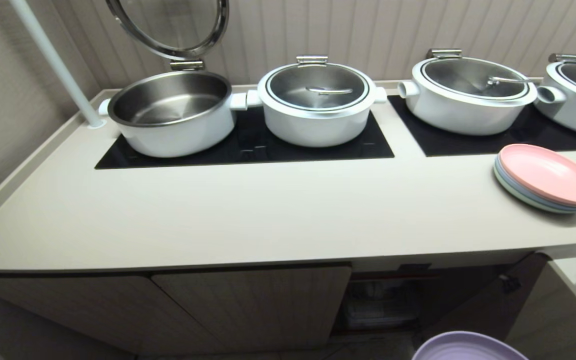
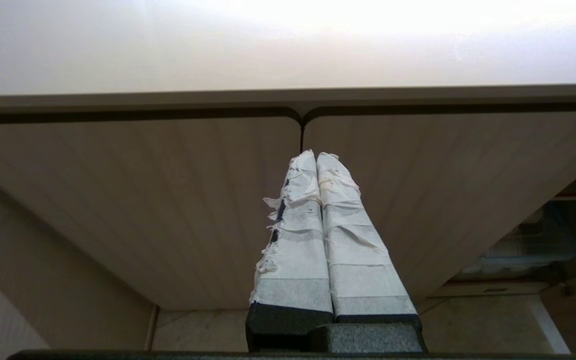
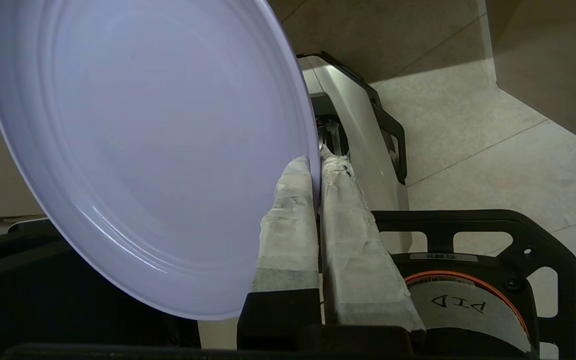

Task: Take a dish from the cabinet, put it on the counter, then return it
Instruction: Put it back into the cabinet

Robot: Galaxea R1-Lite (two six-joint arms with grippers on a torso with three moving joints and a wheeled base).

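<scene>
The dish [image 3: 138,140] is a lavender plate, and my right gripper [image 3: 316,162] is shut on its rim, one taped finger on each face. Its far edge [image 1: 468,346] shows at the bottom right of the head view, lower than the counter [image 1: 268,210] and in front of the cabinet [image 1: 248,305]. The cabinet's right-hand bay [image 1: 383,300] stands open, with a red-edged shelf inside. My left gripper [image 2: 316,156] is shut on nothing and points at the seam between two closed cabinet doors [image 2: 168,200]. Neither gripper shows in the head view.
Several white pots [image 1: 318,100] stand on black hob panels [image 1: 248,147] at the back of the counter, the leftmost with its lid raised. A pastel plate stack topped in pink [image 1: 545,177] sits at the counter's right. The robot's base [image 3: 473,290] and floor tiles lie below the dish.
</scene>
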